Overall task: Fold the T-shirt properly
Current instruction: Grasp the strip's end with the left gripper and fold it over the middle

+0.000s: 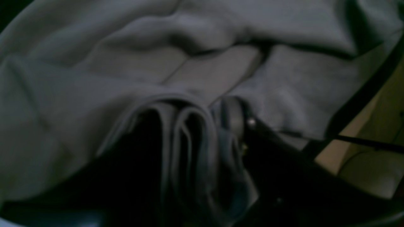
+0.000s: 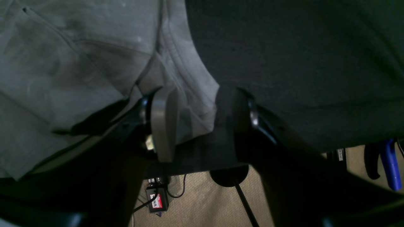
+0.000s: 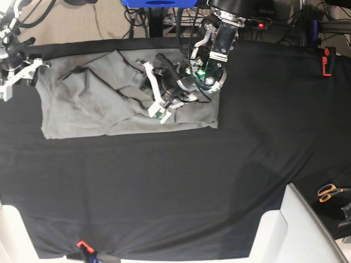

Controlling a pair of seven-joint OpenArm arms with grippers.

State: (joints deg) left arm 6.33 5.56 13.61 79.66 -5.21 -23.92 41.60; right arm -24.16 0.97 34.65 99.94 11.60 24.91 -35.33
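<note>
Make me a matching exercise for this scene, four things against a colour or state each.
Column one:
1 T-shirt
2 table cover
3 scissors
4 right gripper

Column two:
a orange handles
b fingers apart
c light grey
d black

Pairs: 1-c, 2-d, 3-a, 4-b.

Plain light-grey T-shirt [image 3: 98,101]; black cloth over counter [image 3: 181,181]; orange-handled scissors [image 3: 330,192]; red clip [image 3: 327,60]; beige carpeted floor [image 2: 202,201]; blue handle [image 2: 389,164].
</note>
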